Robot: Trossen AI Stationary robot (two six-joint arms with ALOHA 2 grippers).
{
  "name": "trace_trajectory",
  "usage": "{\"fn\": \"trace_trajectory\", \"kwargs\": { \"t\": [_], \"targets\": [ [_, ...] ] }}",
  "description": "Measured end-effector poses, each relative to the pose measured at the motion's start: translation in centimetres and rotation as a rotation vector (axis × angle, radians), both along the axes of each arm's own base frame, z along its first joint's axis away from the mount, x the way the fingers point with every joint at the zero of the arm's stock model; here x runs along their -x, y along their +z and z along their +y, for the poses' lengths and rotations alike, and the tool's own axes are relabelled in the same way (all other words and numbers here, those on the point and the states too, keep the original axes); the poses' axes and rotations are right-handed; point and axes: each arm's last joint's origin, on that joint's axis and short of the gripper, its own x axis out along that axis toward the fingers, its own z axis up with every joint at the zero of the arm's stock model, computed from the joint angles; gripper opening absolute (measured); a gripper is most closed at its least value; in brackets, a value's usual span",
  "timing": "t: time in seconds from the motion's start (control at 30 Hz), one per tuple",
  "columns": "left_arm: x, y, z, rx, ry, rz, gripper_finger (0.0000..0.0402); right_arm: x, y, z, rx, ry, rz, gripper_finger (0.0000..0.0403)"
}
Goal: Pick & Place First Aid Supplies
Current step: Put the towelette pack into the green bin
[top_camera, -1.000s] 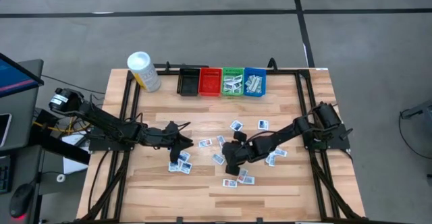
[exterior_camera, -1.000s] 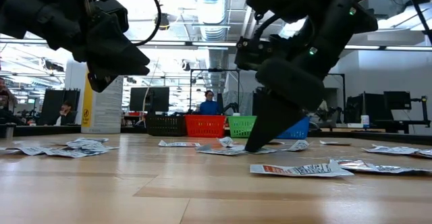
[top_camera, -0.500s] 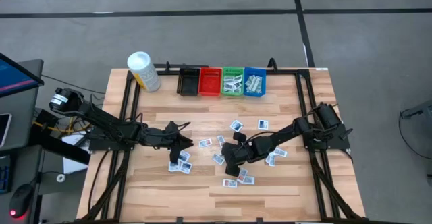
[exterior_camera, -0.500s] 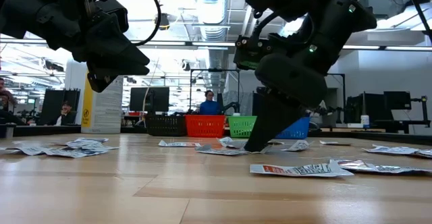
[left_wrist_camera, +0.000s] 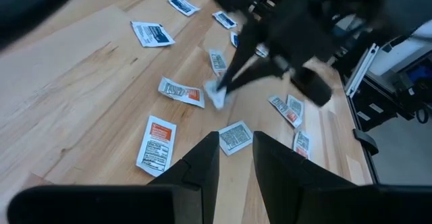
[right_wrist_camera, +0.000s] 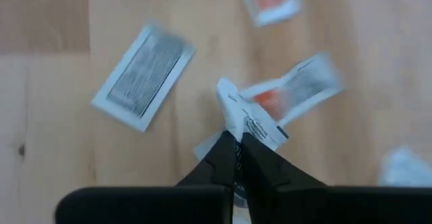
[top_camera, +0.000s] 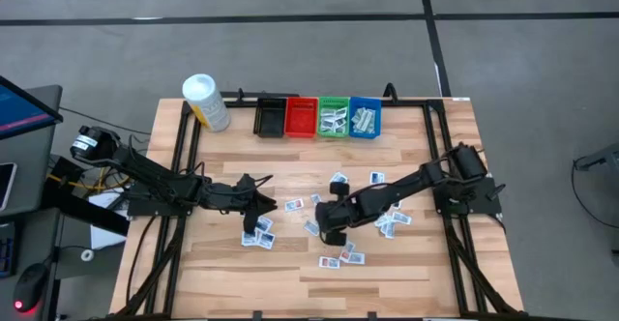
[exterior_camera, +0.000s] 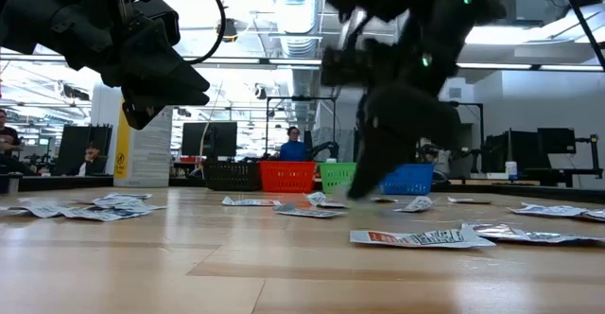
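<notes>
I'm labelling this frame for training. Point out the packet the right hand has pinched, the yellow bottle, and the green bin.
pinched packet [right_wrist_camera: 237, 113], right wrist view, its crumpled middle.
yellow bottle [top_camera: 200, 89], high view, its white cap.
green bin [top_camera: 334, 100], high view, its far rim.

Right pincer [exterior_camera: 364, 186] motion-blurred; packet [right_wrist_camera: 244, 121] print unreadable.

— High view: straight down from overhead, far enough to take in the whole table [top_camera: 300, 263] and floor around. Low view?

— At tabletop height, level across the boards toward the row of bins [exterior_camera: 312, 176] (same bins at the far edge from overhead) and the room behind.

— Wrist views?

— Left one slanted forward over the wood, catching the other arm. Right one close, nearly straight down. Shared by all four: the scattered packets [top_camera: 340, 256] mid-table.
</notes>
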Motion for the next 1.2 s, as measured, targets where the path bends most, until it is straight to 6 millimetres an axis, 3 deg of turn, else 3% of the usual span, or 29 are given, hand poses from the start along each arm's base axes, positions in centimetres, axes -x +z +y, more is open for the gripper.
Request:
{"fn": "trace_trajectory", "kwargs": {
  "t": [0.33, 0.53, 0.93, 1.2],
  "targets": [
    [0.7, -1.0, 0.4, 0.009, 0.062, 0.008, 0.0091, 0.2, 6.4, -4.7, 0.133, -0.049, -0.163, 0.0009],
    [1.2, -1.5, 0.8, 0.016, 0.134, -0.014, 0.0091, 0.4, 8.2, -8.2, 0.18, -0.081, -0.193, 0.0007],
    [1.7, -2.4, 3.5, 0.028, 0.29, -0.062, 0.0091, 0.4, 8.3, -15.5, 0.22, -0.135, -0.173, 0.0008],
    [1.9, -2.6, 6.1, 0.038, 0.43, -0.09, 0.0091, 2.0, 8.3, -22.2, 0.173, -0.196, -0.156, 0.0009]
  ]
}}
